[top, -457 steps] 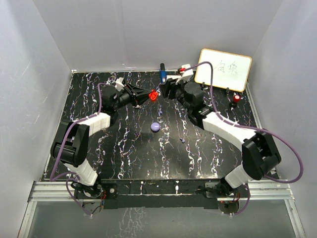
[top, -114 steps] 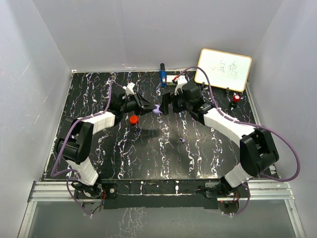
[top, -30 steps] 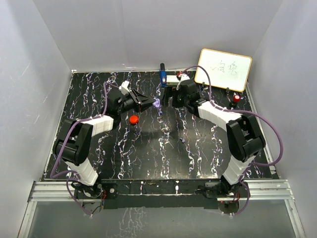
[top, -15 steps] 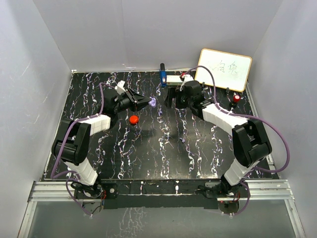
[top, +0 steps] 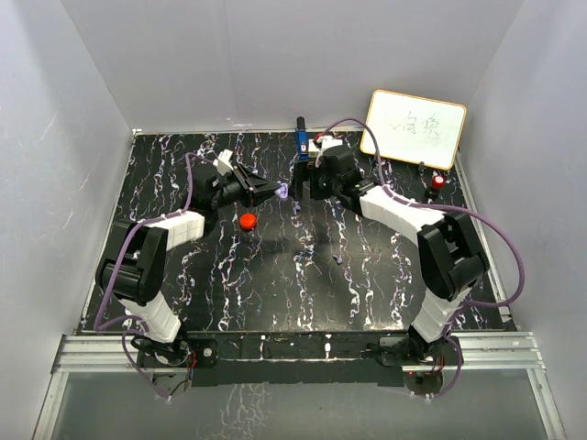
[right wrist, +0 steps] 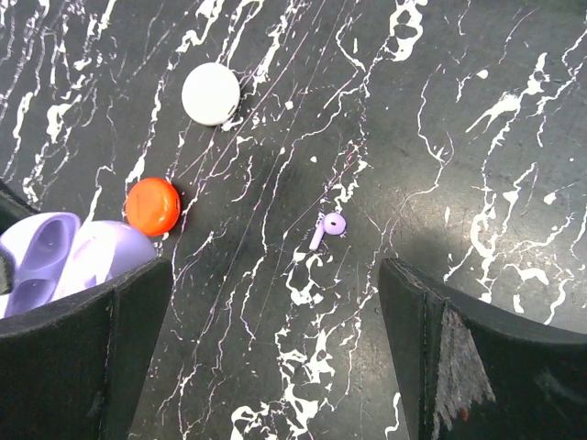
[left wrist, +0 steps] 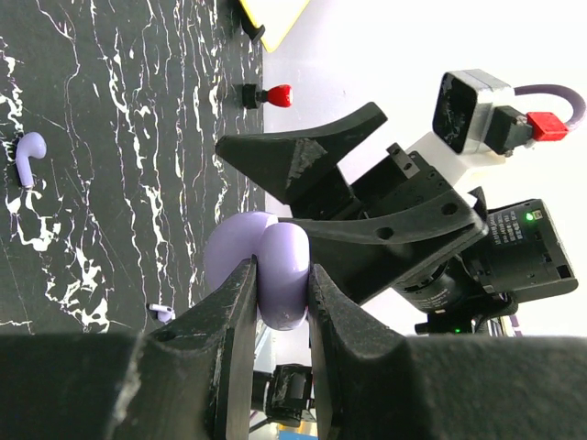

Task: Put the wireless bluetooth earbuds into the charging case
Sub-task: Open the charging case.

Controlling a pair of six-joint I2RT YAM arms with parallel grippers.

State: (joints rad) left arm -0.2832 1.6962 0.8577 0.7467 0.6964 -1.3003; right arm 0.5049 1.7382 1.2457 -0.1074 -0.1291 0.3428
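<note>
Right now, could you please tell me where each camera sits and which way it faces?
Top external: fixed above and behind the bases, looking down on the table; both arms show whole, left claw and right claw close together.
Left wrist: on the left arm, looking along its own fingers, shut on the purple case, towards the right claw.
Right wrist: on the right arm, looking down at the table between its open fingers, over a purple earbud and red puck.
Shared: both wrist views show the purple case.
</note>
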